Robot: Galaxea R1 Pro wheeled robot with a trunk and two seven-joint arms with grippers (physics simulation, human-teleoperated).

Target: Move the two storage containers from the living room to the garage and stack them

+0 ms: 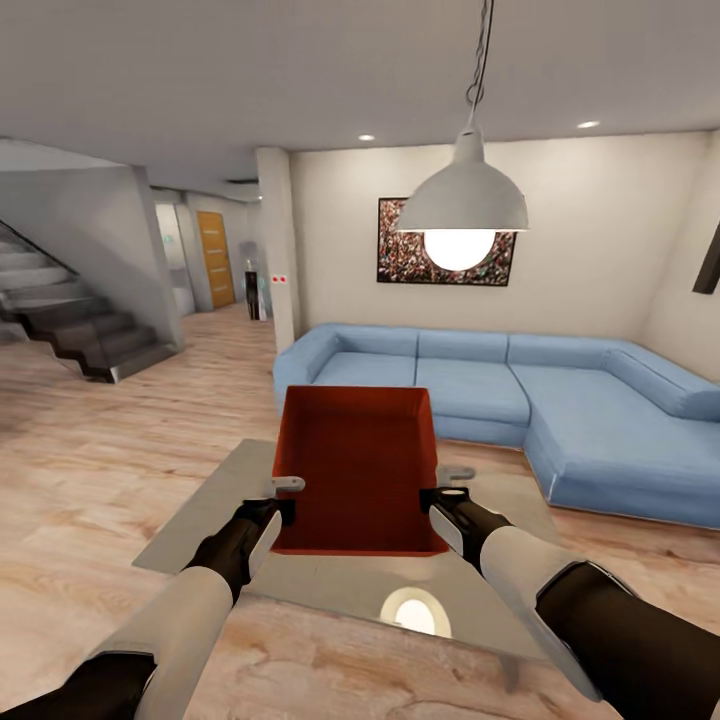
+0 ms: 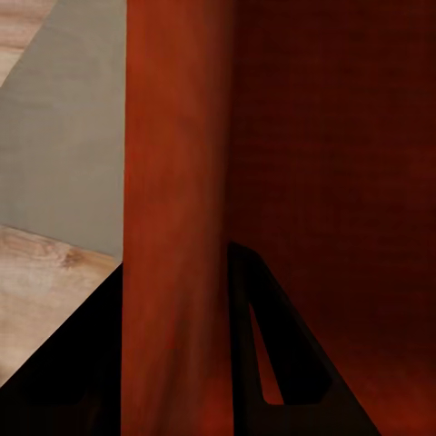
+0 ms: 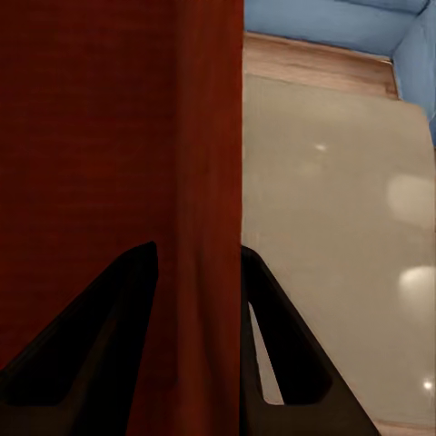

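Orange-red storage container [image 1: 358, 468] is being held over the glass table [image 1: 180, 525] in the living room, near the blue sofa [image 1: 560, 400]; left gripper [image 1: 278, 505] and right gripper [image 1: 436, 500] are being clamped on its side walls. Garage placement and stacking are judged undone.

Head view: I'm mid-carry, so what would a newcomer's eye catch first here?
First the orange-red bin at centre, pinched by both side walls: the left gripper on one and the right gripper on the other, each wall between the fingers in the wrist views. It is over a glossy grey table. Next the white pendant lamp hanging close above, and the blue sofa behind along the wall.
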